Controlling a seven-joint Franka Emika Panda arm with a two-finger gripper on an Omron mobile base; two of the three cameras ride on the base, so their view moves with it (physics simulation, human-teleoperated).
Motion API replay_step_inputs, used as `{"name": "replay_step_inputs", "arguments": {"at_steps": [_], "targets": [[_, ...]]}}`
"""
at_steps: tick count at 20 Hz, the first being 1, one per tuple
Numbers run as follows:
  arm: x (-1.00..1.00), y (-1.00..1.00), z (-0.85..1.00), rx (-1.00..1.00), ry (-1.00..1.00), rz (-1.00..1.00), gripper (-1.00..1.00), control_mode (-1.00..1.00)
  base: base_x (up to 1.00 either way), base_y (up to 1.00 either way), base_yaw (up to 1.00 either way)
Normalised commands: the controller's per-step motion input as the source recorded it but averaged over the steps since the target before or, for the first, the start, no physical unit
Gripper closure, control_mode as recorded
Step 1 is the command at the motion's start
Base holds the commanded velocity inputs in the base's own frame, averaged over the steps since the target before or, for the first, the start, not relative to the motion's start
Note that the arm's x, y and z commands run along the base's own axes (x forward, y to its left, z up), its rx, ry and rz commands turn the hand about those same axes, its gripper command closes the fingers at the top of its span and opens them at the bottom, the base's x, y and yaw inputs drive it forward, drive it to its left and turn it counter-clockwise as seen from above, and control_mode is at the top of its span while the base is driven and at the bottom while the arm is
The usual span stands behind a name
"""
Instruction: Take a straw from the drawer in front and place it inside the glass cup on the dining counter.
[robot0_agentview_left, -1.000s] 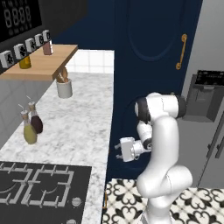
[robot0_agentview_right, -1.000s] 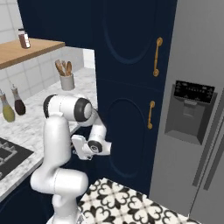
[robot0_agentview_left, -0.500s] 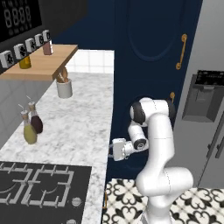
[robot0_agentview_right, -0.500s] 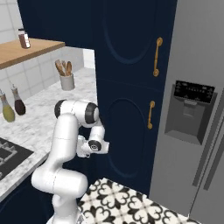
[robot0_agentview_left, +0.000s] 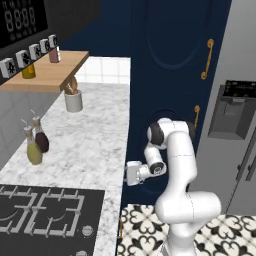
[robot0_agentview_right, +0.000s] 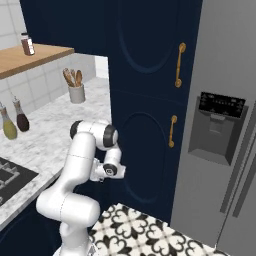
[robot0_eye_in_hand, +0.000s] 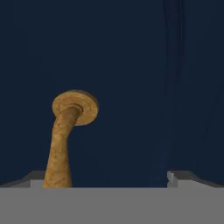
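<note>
Hand view: navy drawer front (robot0_eye_in_hand: 131, 65) close ahead, brass handle (robot0_eye_in_hand: 65, 131) with round mount at lower left. Fingers open and empty. Left base view: fingers (robot0_agentview_left: 131, 173) low, right beside navy cabinet face under marble surface (robot0_agentview_left: 85, 145), below its edge. On surface: white jar (robot0_agentview_left: 73, 101) with wooden spoons far back, two bottles (robot0_agentview_left: 35, 145) left, black hob (robot0_agentview_left: 45, 220) near. Wooden shelf (robot0_agentview_left: 50, 72) above. Grey fridge (robot0_agentview_right: 220, 125) right, tall navy door (robot0_agentview_right: 150, 100) with brass handles.

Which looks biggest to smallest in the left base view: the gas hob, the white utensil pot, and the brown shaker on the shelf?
1. Gas hob, largest, and nearest the camera.
2. White utensil pot.
3. Brown shaker, smallest, though the pot stands farthest back.
</note>
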Motion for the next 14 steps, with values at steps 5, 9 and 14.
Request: {"name": "replay_step_inputs", "arguments": {"at_steps": [5, 9, 14], "targets": [[0.01, 0.42, -0.02, -0.02, 0.0, -0.09, -1.0, -1.0, 0.0, 0.0, 0.0], [-0.16, 0.45, 0.0, -0.07, 0.0, -0.14, 1.0, -1.0, 0.0, 0.0, 0.0], [-0.19, 0.2, 0.02, -0.07, 0.0, -0.13, 1.0, -1.0, 0.0, 0.0, 0.0]]}}
